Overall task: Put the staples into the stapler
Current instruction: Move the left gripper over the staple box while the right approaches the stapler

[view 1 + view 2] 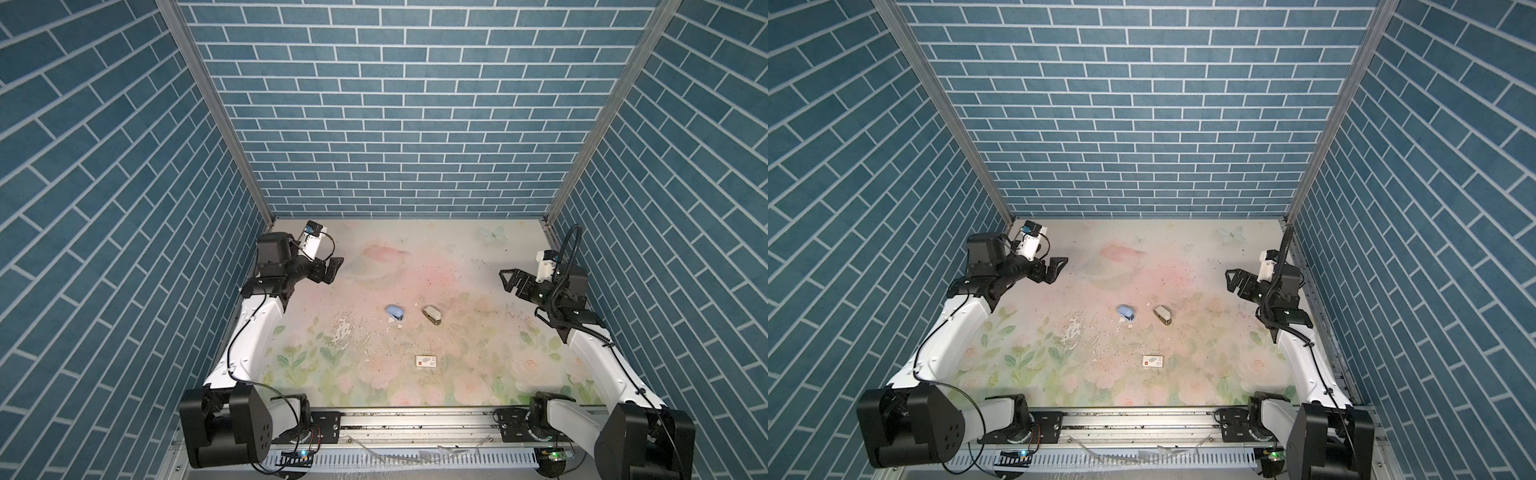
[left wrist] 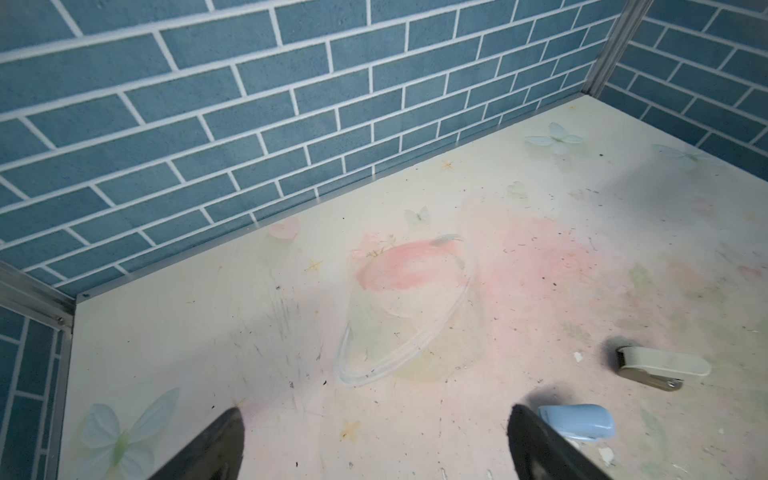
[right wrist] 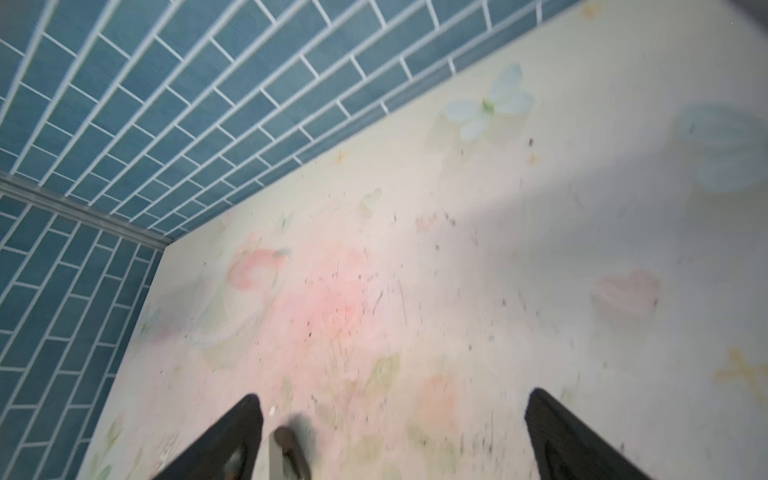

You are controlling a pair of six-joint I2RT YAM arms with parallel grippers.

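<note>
Left gripper [image 1: 334,270] hovers over the far left of the table [image 1: 478,257] with its jaws spread wide and holding nothing. The right gripper [image 1: 504,281] is over the far right side, also wide open and empty. Both point inward toward the middle.

Two staplers lie side by side near the table's centre, apart from each other: a blue stapler [image 1: 395,314] on the left and a cream stapler [image 1: 432,314] on the right. In the left wrist view one dark finger [image 2: 536,449] covers part of the blue stapler [image 2: 582,422], and the cream stapler [image 2: 660,366] lies a little beyond it.

The staples [image 1: 424,358] show only as a small white printed box with a red mark. The box sits nearer the front edge, well apart from both grippers and closer to the cream stapler.

White flakes [image 1: 390,327], dark specks and a worn patch [image 1: 343,332] litter the floral surface around the staplers. The right wrist view is blurred.
</note>
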